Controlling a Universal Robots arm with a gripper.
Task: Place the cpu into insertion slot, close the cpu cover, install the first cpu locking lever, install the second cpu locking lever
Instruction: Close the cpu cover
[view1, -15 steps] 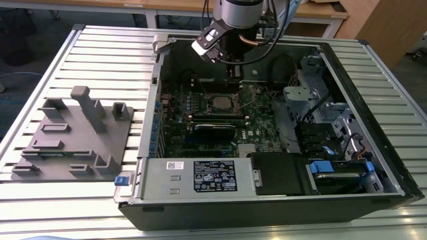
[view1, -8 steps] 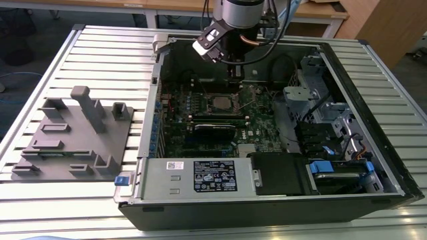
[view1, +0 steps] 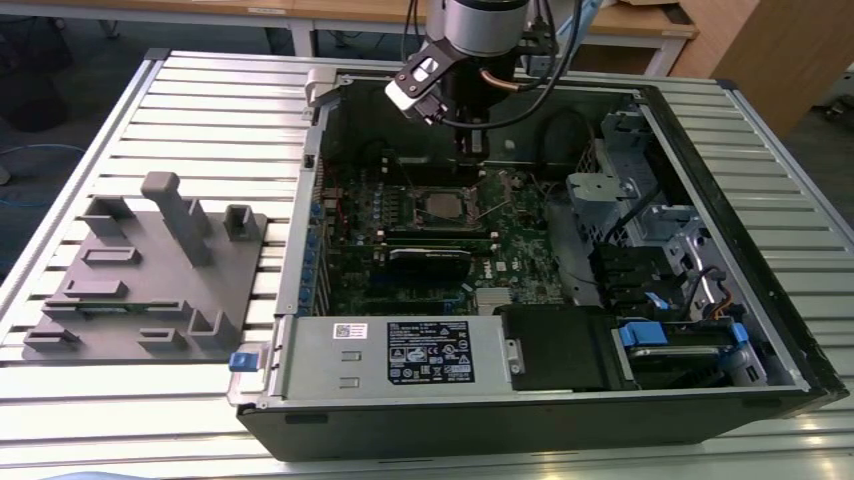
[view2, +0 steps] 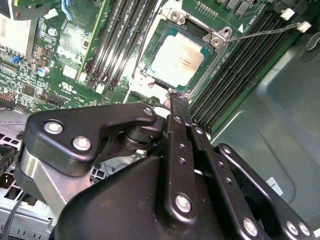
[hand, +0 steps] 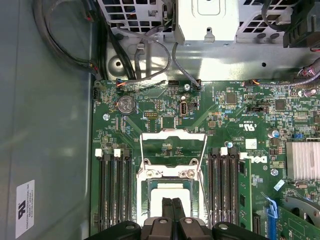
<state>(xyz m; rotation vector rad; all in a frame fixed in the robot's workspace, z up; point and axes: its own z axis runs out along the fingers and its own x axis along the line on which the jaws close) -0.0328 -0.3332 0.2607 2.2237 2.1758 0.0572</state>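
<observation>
The cpu (view2: 182, 57) lies flat in the insertion slot (view2: 214, 42), its pale metal top facing up. In the first wrist view the cpu (hand: 156, 205) shows on either side of my fingers. The cpu cover (hand: 173, 134) is a thin silvery frame swung back off the slot (hand: 170, 173), with green board visible through its window. One thin locking lever reaches out over the memory slots. My gripper (view2: 172, 96) is shut on nothing, its tips in the air above the slot. In the exterior view the gripper (view1: 474, 157) hangs just above the slot (view1: 441, 205).
The board sits in an open computer case (view1: 747, 120) on a slatted table (view1: 214, 110). Black memory slots (hand: 222, 185) flank the socket. A power supply (view1: 400, 350) lies at the front and drive bays with cables (view1: 641, 230) on the exterior view's right. A grey fixture (view1: 147, 270) stands outside, left.
</observation>
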